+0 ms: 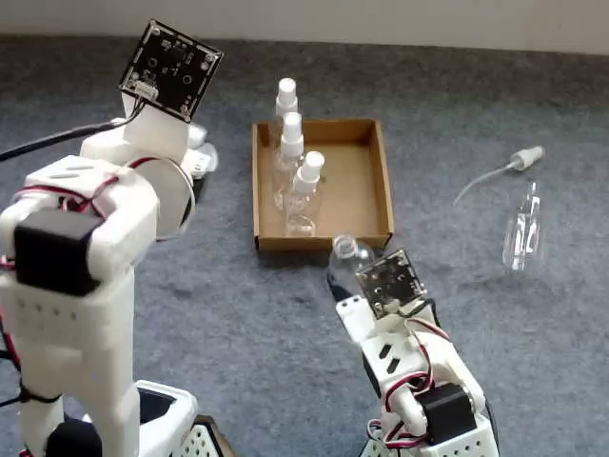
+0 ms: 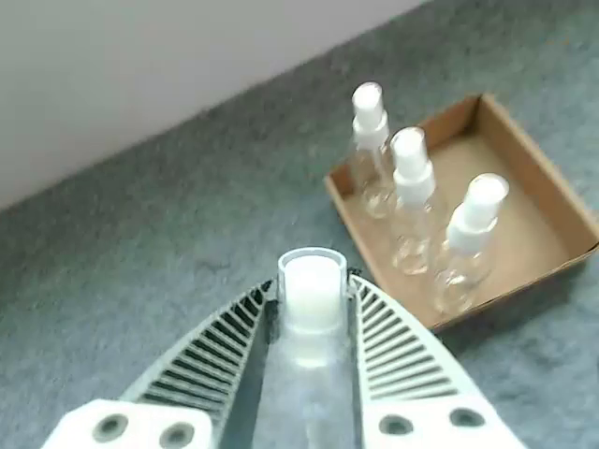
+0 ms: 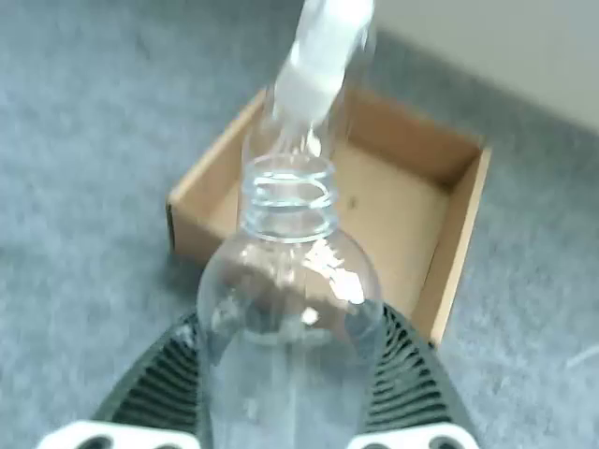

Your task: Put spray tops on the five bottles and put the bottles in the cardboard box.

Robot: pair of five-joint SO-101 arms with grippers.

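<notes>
- My left claw (image 2: 312,323) is clamped tight on a top (image 2: 312,281), one finger on each side. The white head sticks out past the fingertips.
- It hangs beside the box's left wall, well apart from the bottle the top has to meet.
- The box (image 1: 259,190) sits mid-table with three capped bottles (image 1: 290,143) standing in a row along its left side. The right half of its floor is bare.
- My right claw (image 3: 290,346) is closed around a bottle (image 1: 347,255), gripping the body and leaving the threaded neck open.
- The bottle's long axis runs on from the claw. Its neck points away from the arm toward the box's near wall, just beside it, and leans rather than standing upright.
- I judge that mating turns on this gap: the top lies to the left of the neck and farther back, with the box's near left corner roughly between them. The two axes are not lined up.
- Far right, on the carpet, a loose top (image 1: 525,157) lies near a spare bottle (image 1: 523,233) on its side. My right arm is the nearer one.
</notes>
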